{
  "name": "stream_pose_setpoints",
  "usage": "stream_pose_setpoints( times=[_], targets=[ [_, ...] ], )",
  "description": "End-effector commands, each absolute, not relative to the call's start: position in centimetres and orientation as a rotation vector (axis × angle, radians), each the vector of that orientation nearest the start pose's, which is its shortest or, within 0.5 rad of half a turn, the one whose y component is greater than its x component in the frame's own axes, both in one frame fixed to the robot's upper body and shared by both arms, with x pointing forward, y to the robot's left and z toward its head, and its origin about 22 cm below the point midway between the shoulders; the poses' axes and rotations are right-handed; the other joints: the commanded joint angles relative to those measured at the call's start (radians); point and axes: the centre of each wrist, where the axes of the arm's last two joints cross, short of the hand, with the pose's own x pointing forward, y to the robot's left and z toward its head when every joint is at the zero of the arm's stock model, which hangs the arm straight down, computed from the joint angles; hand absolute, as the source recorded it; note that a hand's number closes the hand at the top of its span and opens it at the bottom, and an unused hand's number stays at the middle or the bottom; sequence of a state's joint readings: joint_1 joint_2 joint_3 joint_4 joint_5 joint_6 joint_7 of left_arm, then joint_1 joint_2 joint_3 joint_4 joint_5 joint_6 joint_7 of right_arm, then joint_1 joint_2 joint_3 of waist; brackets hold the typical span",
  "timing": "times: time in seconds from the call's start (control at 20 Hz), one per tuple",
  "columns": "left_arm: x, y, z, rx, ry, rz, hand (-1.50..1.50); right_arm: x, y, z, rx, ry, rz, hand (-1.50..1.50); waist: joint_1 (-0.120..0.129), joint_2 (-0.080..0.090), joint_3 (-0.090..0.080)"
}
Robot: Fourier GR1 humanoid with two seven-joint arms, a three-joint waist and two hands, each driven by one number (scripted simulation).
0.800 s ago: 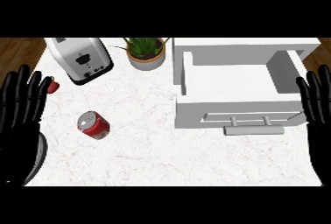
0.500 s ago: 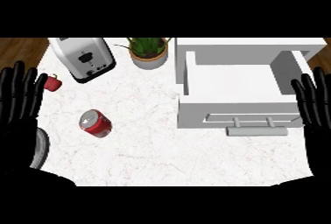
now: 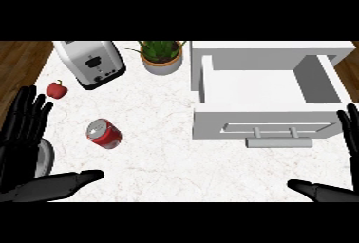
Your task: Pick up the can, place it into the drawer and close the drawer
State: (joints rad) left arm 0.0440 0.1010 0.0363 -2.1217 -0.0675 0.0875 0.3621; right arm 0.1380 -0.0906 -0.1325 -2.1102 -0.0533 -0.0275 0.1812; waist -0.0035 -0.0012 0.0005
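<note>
A red can (image 3: 104,133) stands upright on the white marble counter, left of centre, with its silver top showing. The white drawer (image 3: 210,85) stands pulled open at the right, its inside bare and its grey handle (image 3: 279,142) facing me. My left hand (image 3: 17,152) is open at the left edge, fingers up and thumb stretched out along the bottom, about a hand's width left of the can and not touching it. My right hand (image 3: 326,192) shows at the right edge, open, beside the drawer's front corner.
A silver toaster (image 3: 91,64) and a potted plant (image 3: 163,56) stand at the back of the counter. A small red pepper (image 3: 57,89) lies near the left edge. A grey plate's rim (image 3: 46,159) peeks out by my left hand.
Both hands have moved down and out toward the side edges, and their thumbs now show along the lower edge. The can and the drawer have not moved.
</note>
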Motion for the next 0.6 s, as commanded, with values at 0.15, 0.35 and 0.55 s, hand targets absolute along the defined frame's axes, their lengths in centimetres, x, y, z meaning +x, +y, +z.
stream_pose_setpoints(
  times=[0.15,0.35,0.55],
  targets=[
    [17.0,26.1,14.6,0.236,-1.678,0.015,-1.5,16.8,-29.4,8.8,-0.228,-1.781,-0.104,-1.5,0.004,0.0,0.0],
    [16.6,26.6,15.2,0.24,-1.68,0.021,-1.5,14.2,-30.7,8.2,-0.211,-1.774,-0.108,-1.5,0.0,0.0,0.0],
    [15.2,26.3,16.0,0.225,-1.684,0.104,-1.5,14.8,-32.6,9.2,-0.219,-1.771,-0.109,-1.5,0.002,0.0,0.0]
  ],
)
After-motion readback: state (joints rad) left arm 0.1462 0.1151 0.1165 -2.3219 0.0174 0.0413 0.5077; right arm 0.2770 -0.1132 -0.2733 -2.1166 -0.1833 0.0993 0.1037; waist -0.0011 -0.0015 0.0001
